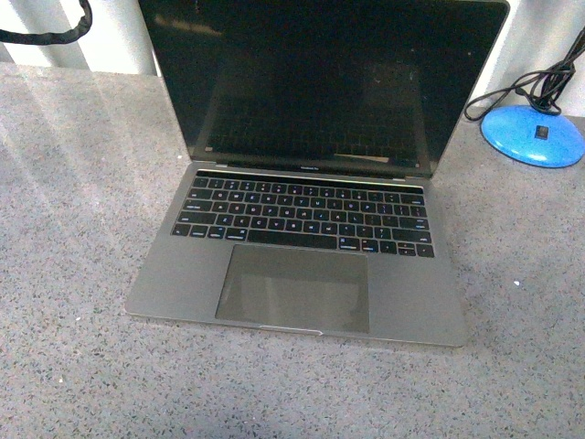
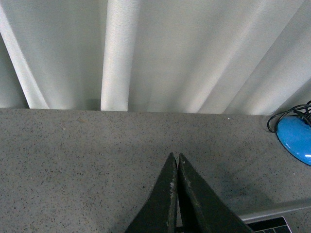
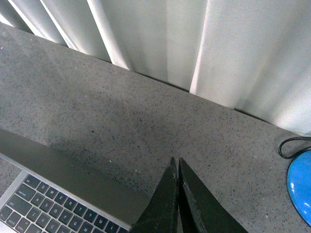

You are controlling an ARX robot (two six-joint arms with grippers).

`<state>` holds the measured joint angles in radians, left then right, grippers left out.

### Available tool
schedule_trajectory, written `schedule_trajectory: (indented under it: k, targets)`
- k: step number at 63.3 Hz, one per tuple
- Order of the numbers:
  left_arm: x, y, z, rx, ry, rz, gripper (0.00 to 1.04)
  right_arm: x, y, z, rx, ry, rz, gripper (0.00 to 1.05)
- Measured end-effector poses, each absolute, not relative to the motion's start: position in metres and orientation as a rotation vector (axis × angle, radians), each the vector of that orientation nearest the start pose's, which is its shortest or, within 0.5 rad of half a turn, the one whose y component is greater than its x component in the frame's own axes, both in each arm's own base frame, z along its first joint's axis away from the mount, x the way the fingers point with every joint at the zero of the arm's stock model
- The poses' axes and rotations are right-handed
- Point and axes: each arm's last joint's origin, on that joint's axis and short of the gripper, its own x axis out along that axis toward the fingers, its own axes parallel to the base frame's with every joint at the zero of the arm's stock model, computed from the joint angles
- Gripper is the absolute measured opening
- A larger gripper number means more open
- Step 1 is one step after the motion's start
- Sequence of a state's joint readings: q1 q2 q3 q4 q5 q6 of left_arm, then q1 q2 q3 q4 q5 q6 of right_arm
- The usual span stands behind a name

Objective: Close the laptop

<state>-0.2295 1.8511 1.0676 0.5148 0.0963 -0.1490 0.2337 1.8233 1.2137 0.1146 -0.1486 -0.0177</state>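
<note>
The laptop (image 1: 302, 210) stands open in the middle of the speckled grey table (image 1: 73, 274), with its black screen (image 1: 320, 78) upright and dark and its black keyboard (image 1: 306, 215) and grey trackpad (image 1: 294, 288) facing me. Neither gripper shows in the front view. My left gripper (image 2: 176, 158) is shut and empty above bare table, with a corner of the laptop (image 2: 274, 218) beside it. My right gripper (image 3: 176, 161) is shut and empty, just past the laptop's grey edge and keys (image 3: 53, 196).
A blue round base (image 1: 535, 135) with a black cable (image 1: 521, 91) sits on the table right of the laptop; it also shows in both wrist views (image 2: 296, 141) (image 3: 302, 191). White curtains (image 2: 146, 48) hang behind the table. A black cable (image 1: 55, 32) hangs at far left.
</note>
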Motion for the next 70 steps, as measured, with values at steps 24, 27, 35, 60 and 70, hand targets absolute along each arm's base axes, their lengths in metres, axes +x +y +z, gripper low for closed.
schedule_trajectory:
  k: [24, 27, 35, 60, 70]
  targets:
    - [0.387, -0.092, 0.205, -0.141, 0.347, -0.310, 0.04, 0.385, 0.095, 0.214, -0.031, 0.515, 0.357, 0.01]
    - [0.386, -0.091, 0.205, -0.140, 0.354, -0.320, 0.04, 0.383, 0.094, 0.213, -0.026, 0.519, 0.355, 0.01]
    - [0.385, -0.087, 0.205, -0.136, 0.395, -0.315, 0.04, 0.378, 0.093, 0.212, -0.015, 0.523, 0.341, 0.01]
    - [0.380, -0.080, 0.193, -0.135, 0.461, -0.298, 0.04, 0.365, 0.094, 0.199, -0.002, 0.567, 0.322, 0.01]
    - [0.378, -0.079, 0.190, -0.139, 0.473, -0.298, 0.04, 0.361, 0.098, 0.199, 0.005, 0.574, 0.324, 0.01]
